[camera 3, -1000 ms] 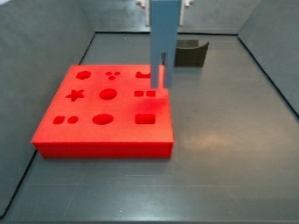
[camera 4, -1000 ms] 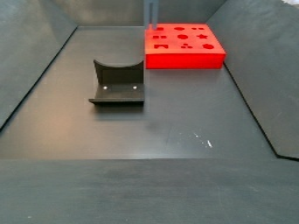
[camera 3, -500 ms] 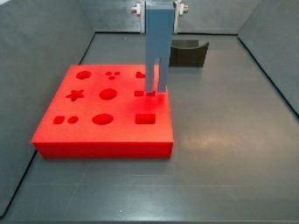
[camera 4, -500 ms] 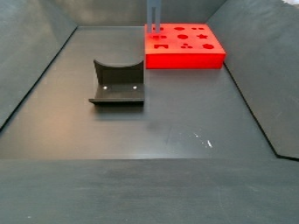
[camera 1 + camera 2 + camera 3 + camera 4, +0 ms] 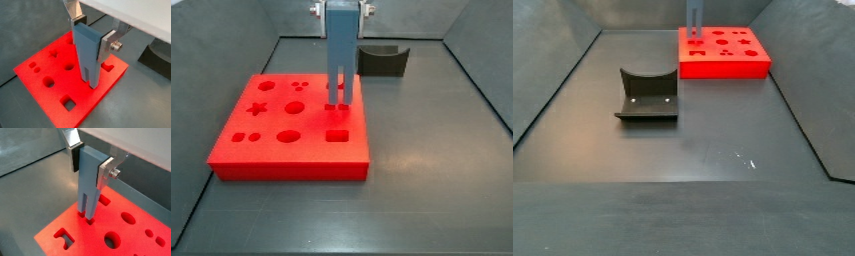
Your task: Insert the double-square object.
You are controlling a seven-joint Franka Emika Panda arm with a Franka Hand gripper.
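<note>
Your gripper point(image 5: 90, 31), clamping the blue double-square object point(image 5: 339, 55), is shifting it left since the earlier frame, onto the red board's point(image 5: 271, 140) double-square slot.

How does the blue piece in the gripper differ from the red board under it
The blue double-square piece is tall, narrow and upright, clamped by the gripper above the board; the red board is a wide flat block lying on the floor. The piece's faces look plain; the board's top carries many shaped holes. Both are single-coloured and straight-edged.
</note>
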